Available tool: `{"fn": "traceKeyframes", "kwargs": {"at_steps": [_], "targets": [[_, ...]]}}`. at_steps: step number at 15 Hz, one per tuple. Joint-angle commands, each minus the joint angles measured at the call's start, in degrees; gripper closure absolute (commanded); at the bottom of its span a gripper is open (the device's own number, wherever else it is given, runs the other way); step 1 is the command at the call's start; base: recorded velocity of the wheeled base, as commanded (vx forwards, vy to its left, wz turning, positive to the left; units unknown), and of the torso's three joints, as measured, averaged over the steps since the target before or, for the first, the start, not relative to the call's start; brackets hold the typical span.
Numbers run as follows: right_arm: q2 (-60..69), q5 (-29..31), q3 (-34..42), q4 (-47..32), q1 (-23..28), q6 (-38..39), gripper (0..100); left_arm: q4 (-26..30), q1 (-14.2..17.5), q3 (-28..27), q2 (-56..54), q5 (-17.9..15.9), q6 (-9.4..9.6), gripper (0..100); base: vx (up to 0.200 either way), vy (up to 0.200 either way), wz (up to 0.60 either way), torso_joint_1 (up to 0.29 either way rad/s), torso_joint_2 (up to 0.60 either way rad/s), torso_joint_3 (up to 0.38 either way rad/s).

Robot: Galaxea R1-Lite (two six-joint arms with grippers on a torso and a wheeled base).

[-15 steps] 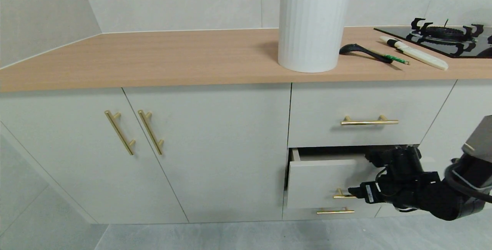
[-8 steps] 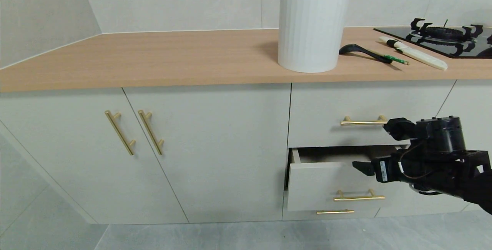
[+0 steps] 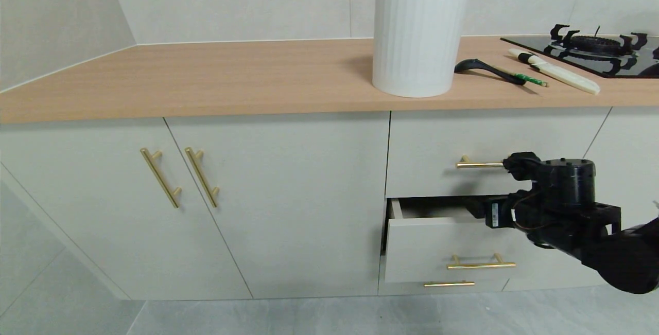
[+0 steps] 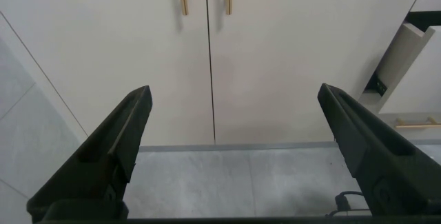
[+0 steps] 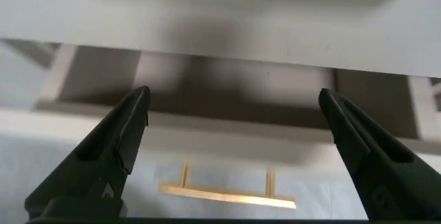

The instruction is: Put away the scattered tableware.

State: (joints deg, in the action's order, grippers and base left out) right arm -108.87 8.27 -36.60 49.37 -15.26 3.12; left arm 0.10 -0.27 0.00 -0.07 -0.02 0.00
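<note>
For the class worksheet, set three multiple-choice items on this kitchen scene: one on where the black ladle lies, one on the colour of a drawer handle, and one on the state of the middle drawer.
1. Where is the black ladle?
A. in the open drawer
B. on the counter, between the white ribbed cylinder and the hob
C. on the floor

2. What colour is the top drawer's handle?
A. gold
B. black
C. white

3. How does the middle drawer stand?
A. fully shut
B. lifted out of the cabinet
C. pulled partly open

Answers:
1 B: it lies on the wooden top, just beside the cylinder on the hob's side.
2 A: the bar is a shiny gold.
3 C: its front stands out from the cabinet face, with a dark gap above it.
</note>
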Motion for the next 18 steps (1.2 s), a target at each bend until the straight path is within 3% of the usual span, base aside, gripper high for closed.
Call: {"fn": "traceKeyframes", "kwargs": {"at_steps": [1, 4, 9, 13, 18], "targets": [[-6.53, 0.52, -0.23, 1.52, -0.03, 0.13, 0, -0.01, 0.0, 0.0, 0.07, 0.02, 0.0, 0, 0.0, 0.0, 0.0, 0.0, 0.0, 0.0], [-9.6, 1.75, -0.41, 5.3, -0.12, 0.22, 0, -0.01, 0.0, 0.0, 0.07, 0.02, 0.0, 0, 0.0, 0.0, 0.0, 0.0, 0.0, 0.0], [-7.41, 1.67, 0.12, 3.98, -0.56, 0.13, 0, -0.01, 0.0, 0.0, 0.07, 0.02, 0.0, 0, 0.0, 0.0, 0.0, 0.0, 0.0, 0.0], [-3.54, 1.49, 0.03, -3.05, -0.56, 0.13, 0, -0.01, 0.0, 0.0, 0.07, 0.02, 0.0, 0, 0.0, 0.0, 0.0, 0.0, 0.0, 0.0], [1.65, 0.26, -1.9, -17.99, -0.73, 0.13, 0, -0.01, 0.0, 0.0, 0.07, 0.02, 0.0, 0, 0.0, 0.0, 0.0, 0.0, 0.0, 0.0]]}}
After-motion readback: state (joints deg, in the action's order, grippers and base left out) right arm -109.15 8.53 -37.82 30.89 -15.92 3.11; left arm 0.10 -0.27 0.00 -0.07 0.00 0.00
